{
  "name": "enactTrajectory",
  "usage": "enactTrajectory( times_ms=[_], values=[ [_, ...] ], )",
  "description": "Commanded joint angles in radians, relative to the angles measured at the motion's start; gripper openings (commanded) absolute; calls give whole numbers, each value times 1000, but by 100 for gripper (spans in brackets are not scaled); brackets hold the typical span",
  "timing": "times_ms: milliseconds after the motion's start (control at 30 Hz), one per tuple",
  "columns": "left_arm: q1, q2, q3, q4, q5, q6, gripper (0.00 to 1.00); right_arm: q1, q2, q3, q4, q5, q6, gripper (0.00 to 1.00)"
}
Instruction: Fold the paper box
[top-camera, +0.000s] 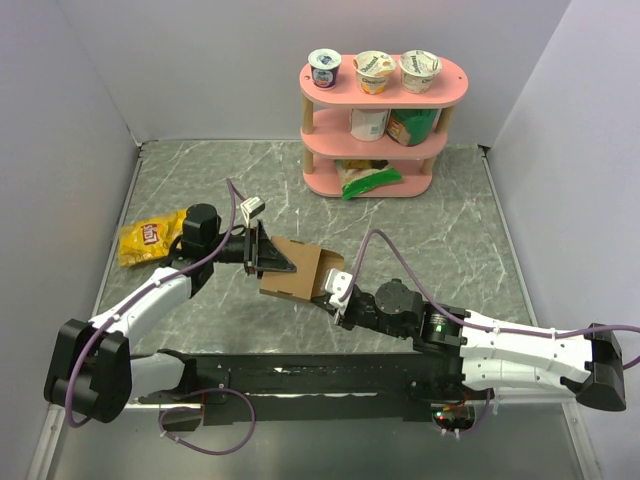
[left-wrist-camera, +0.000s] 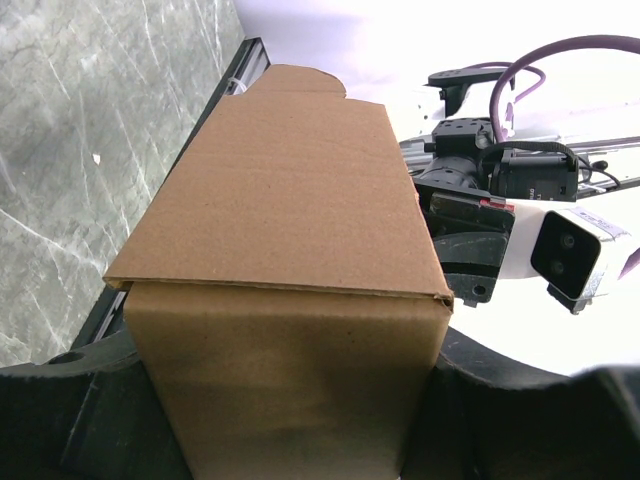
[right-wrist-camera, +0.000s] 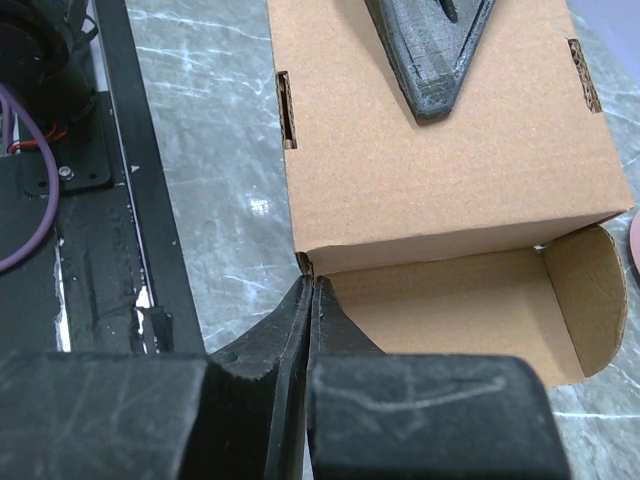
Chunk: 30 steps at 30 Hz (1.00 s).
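Right hand (right-wrist-camera: 310, 315): fingers pressed tight together, tips right at one corner of the open end (right-wrist-camera: 440, 300) of the paper box (right-wrist-camera: 430, 190) (the left corner, in the right wrist view). Can't tell whether a thin flap edge is nipped btwn them or they only touch the corner. The mouth faces straight back at this hand, w/ a rounded side flap (right-wrist-camera: 592, 290) standing out at the opposite side, not yet turned in.

The box's long axis runs approx from the right hand away toward the left hand (top-camera: 277, 259), i.e. on a slant across the bench (top-camera: 450, 230) in the top view. The left hand grips the other end: one finger (right-wrist-camera: 430, 60) lies flat on the top face, and the box sits wedged btwn both fingers in the left wrist view. The box looks lifted off the bench, prob carried by the left hand alone.

What counts: the open end is on the right hand's side and the box body on the left hand's. The right hand is nearer the flaps and the left hand acts as the clamp. The next move prob needs the right hand to go sideways along the mouth toward that rounded flap.
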Motion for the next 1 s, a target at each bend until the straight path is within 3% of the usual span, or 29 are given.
enactTrajectory(
  times_ms=[0, 167, 700, 967],
  values=[
    [0, -27, -4, 5, 39, 8, 42, -13, -18, -2, 25, 32, 2, 0],
    [0, -2, 31, -117, 15, 85, 41, -13, -9, 15, 22, 3, -11, 0],
    [0, 33, 54, -179, -30, 125, 41, -12, 2, 38, 35, -84, -17, 0],
    [-52, 59, 126, -318, -71, 246, 41, -10, 45, 68, 24, -80, -34, 0]
  ],
)
